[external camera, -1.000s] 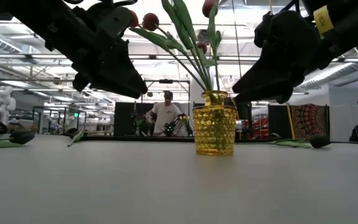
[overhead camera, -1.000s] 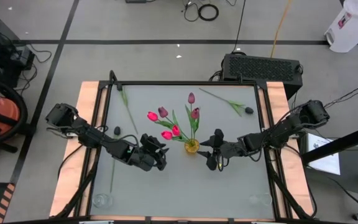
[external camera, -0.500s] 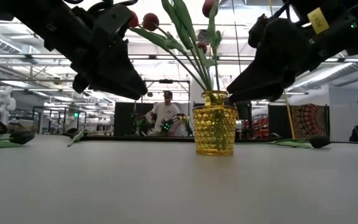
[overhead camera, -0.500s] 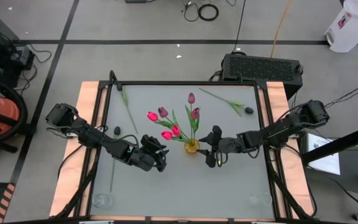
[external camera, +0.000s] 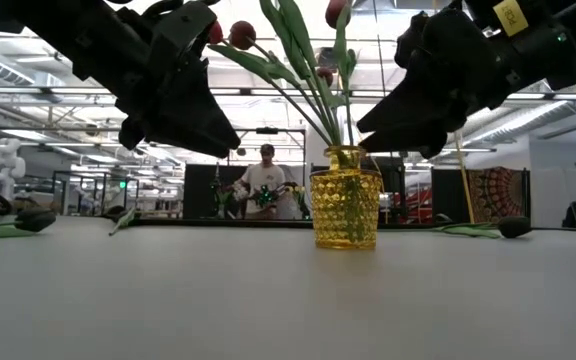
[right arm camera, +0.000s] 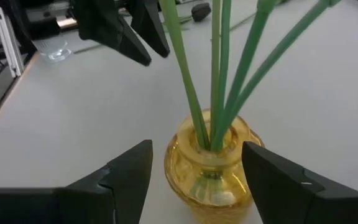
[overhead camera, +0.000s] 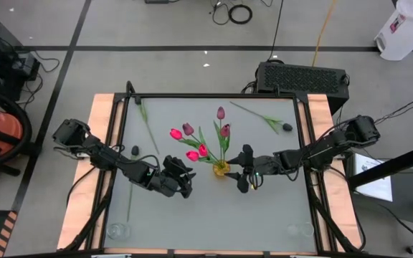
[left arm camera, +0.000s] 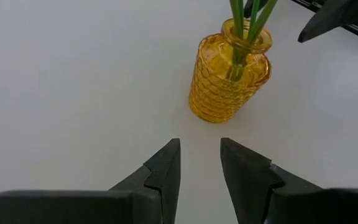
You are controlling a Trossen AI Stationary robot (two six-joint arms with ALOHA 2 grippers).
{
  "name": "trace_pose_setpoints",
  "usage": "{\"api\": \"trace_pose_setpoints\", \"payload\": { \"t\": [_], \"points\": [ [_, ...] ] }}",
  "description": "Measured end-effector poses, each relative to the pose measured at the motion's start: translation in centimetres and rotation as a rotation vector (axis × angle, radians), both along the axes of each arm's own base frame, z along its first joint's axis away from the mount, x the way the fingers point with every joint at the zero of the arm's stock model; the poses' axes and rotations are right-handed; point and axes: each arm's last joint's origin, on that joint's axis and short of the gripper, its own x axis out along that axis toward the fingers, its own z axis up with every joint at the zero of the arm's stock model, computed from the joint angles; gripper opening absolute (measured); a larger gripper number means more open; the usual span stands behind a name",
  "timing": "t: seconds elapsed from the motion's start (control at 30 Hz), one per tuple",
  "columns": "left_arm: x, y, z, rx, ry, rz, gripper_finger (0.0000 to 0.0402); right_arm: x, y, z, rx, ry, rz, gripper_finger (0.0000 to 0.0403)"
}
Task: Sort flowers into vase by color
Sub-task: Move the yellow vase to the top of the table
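Looking at it, the amber bubble-textured glass vase sat mid-table, directly ahead of the right gripper, whose jaws were spread with nothing in them, one to each side of the vase's neck in the right wrist view. Pink and red artificial tulips already stood in it, green stems rising upright between those fingers. My guess: any close-in from there would've hit the vase, not a stem. The left gripper hovered on the vase's other side, jaws also parted and empty, pointing at it. A dark-headed tulip lay flat at the far right, nearer the right arm.
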Motion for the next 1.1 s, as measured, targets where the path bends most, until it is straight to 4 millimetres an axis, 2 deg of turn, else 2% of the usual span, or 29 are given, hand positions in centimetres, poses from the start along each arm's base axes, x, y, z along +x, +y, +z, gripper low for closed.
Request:
{"api": "trace_pose_setpoints", "payload": {
  "t": [0.17,0.47,0.73,1.1],
  "points": [
    [0.0,-0.1,0.0,-0.014,0.008,-0.017,0.0121,0.0,0.0,0.0,-0.004,-0.002,-0.001,0.024],
    [0.0,-0.1,0.0,-0.015,0.008,-0.018,0.0121,0.4,-0.1,-1.5,-0.033,0.057,-0.003,0.024],
    [0.0,-0.1,0.0,-0.022,0.008,-0.024,0.0121,1.2,-0.9,-0.9,-0.049,0.038,-0.031,0.024],
    [0.0,-0.1,0.0,-0.031,0.015,-0.037,0.0121,1.3,-1.1,-1.3,-0.026,0.05,-0.042,0.024]
  ]
}}
